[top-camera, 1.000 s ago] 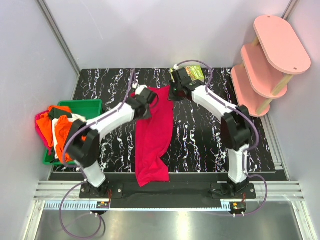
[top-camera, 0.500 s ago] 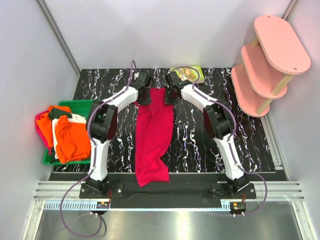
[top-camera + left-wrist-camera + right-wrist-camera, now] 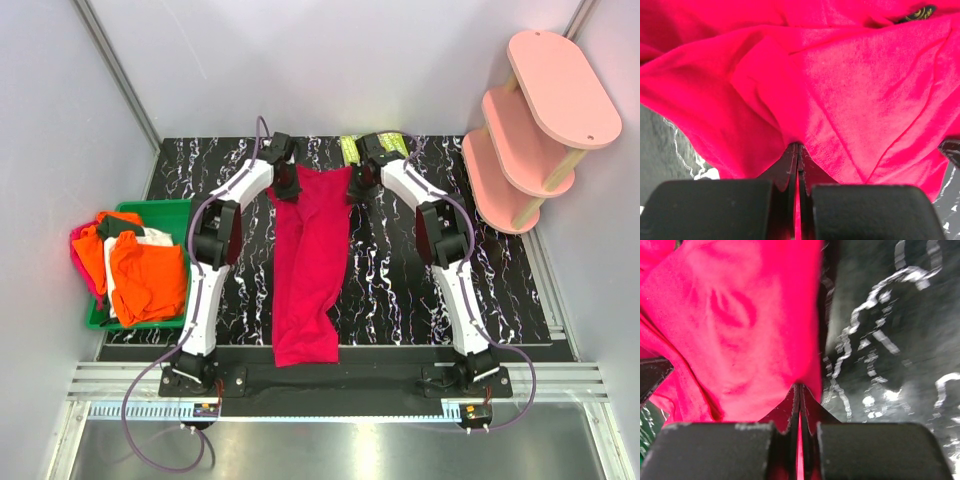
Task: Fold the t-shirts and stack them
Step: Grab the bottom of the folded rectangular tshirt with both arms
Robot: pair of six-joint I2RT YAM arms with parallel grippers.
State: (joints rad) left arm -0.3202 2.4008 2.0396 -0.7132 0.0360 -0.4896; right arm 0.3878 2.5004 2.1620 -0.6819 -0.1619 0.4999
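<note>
Both pincers, left [image 3: 798, 150] and right [image 3: 800, 390], are pressed together, each pinching a far corner of our red shirt [image 3: 305, 270]. The shirt lies as a long, bunched strip on the tabletop [image 3: 420, 280], with its hem at the near edge. Uneven pulling could slip a thin pinch or twist the cloth. We have open room to the right. A bin [image 3: 160, 207] of shirts [image 3: 140, 275] crowds the left, and a book [image 3: 346, 148] lies at the far edge.

Crimson t-shirt [image 3: 308, 255] stretched lengthwise, rumpled; other t-shirts [image 3: 145, 280] heaped at left
</note>
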